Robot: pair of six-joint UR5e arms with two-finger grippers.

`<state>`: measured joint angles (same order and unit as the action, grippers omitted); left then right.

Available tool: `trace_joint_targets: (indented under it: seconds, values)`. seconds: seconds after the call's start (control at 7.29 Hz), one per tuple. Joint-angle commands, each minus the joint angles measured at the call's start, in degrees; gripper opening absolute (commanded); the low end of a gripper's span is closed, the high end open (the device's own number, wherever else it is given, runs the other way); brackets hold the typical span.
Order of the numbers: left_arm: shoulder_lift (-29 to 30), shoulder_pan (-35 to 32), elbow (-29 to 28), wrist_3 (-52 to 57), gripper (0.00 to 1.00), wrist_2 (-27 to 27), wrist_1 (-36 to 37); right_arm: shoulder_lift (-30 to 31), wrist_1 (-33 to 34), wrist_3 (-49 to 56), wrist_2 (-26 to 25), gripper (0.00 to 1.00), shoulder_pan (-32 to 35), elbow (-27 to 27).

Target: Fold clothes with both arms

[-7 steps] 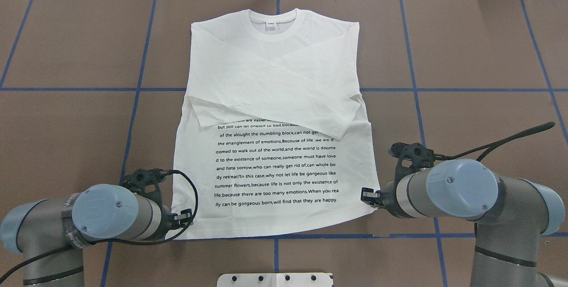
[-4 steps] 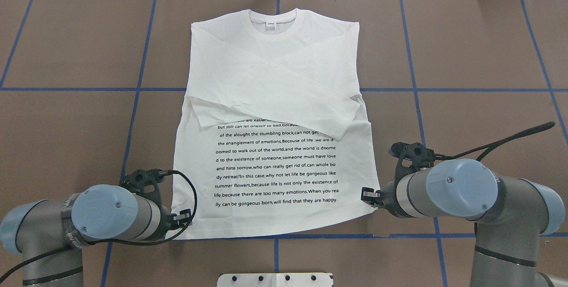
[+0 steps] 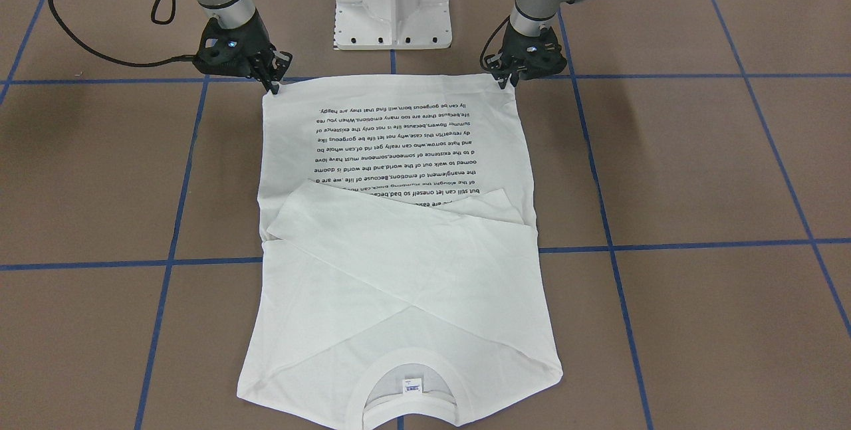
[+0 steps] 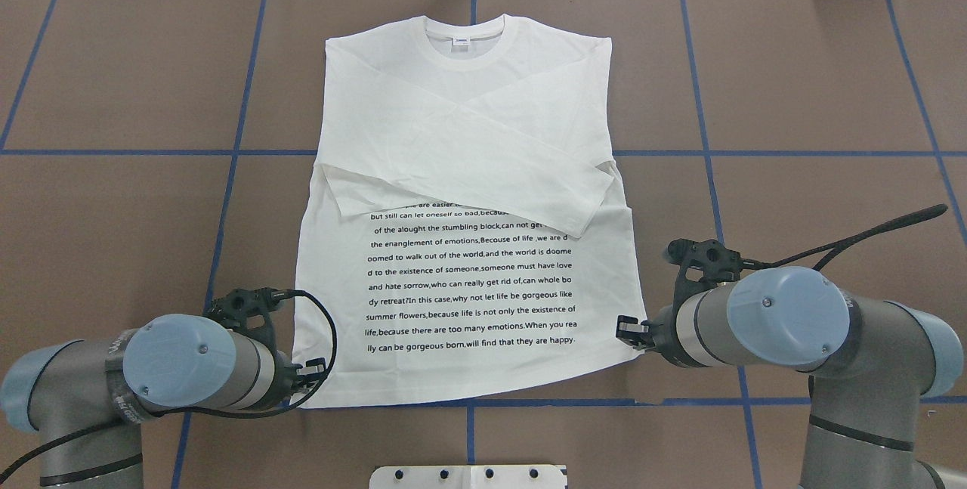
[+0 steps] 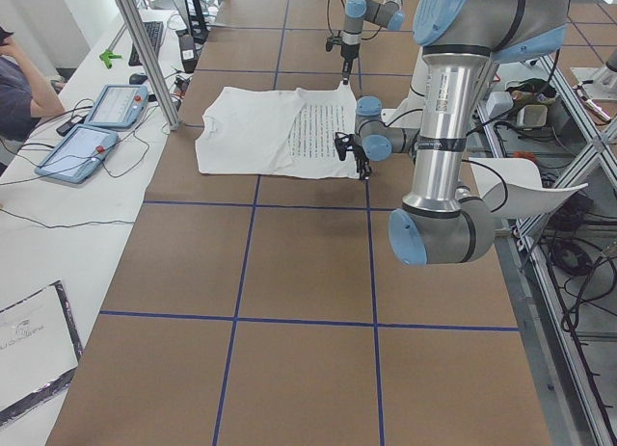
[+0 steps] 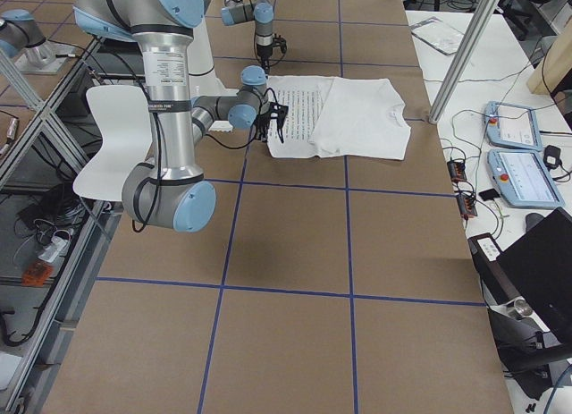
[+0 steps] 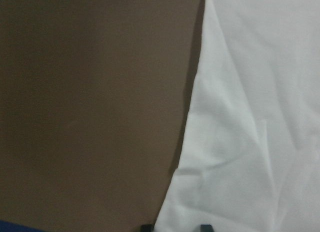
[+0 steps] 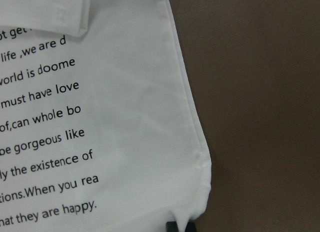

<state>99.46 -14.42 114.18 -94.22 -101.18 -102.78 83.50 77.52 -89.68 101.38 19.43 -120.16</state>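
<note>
Status: early stage, first body fold not yet made.

The white long-sleeved T-shirt (image 4: 468,194) lies flat, print side up, in the middle of the brown table (image 4: 113,58). Its collar (image 4: 464,26) is at the far edge, away from the robot, and its hem is nearest the robot. Both sleeves (image 4: 483,137) are already folded in and cross over the chest, with the cuffs resting just above the printed text (image 4: 472,285). The body is at full length, so the lengthwise fold from hem to collar remains to be done, and probably a further fold after it.

The left gripper (image 4: 313,372) sits at the hem corner on its side. Its wrist view shows two dark fingertips (image 7: 206,226) a little apart with white cloth between them. They have not clamped down yet.

The right gripper (image 4: 625,330) sits at the opposite hem corner. Its wrist view shows the cloth puckered and drawn in at the fingertip (image 8: 172,226), so I judge that it pinches the corner.

Only the right gripper's corner is lifted clear of the table.
</note>
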Motion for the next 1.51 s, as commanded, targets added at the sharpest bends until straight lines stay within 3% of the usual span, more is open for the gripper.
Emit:
trace_joint_targets:
  seconds: [0.0,0.14,0.27,0.41,1.1,1.37]
  values:
    - [0.12,0.0,0.25,0.0,0.2,-0.07,-0.05,0.0,0.0,0.12,0.13,0.0,0.09,0.02]
    - [0.2,0.0,0.51,0.0,0.16,-0.16,-0.05,0.0,0.0,0.12,0.04,0.0,0.09,0.02]
    - [0.2,-0.09,1.73,0.0,0.02,-0.25,0.04,0.0,0.0,0.12,0.13,0.0,0.26,0.02]
    - [0.12,-0.09,2.79,0.17,0.0,-0.42,0.04,0.0,-0.17,0.12,0.56,0.0,0.7,0.02]
    - [0.2,-4.91,4.82,4.74,0.0,-0.6,0.83,-1.13,-1.05,0.39,6.62,0.0,5.61,-0.51]
    - [3.53,-11.56,4.73,8.76,0.0,-6.18,0.74,-2.2,-0.97,0.56,7.51,0.0,8.6,0.01]
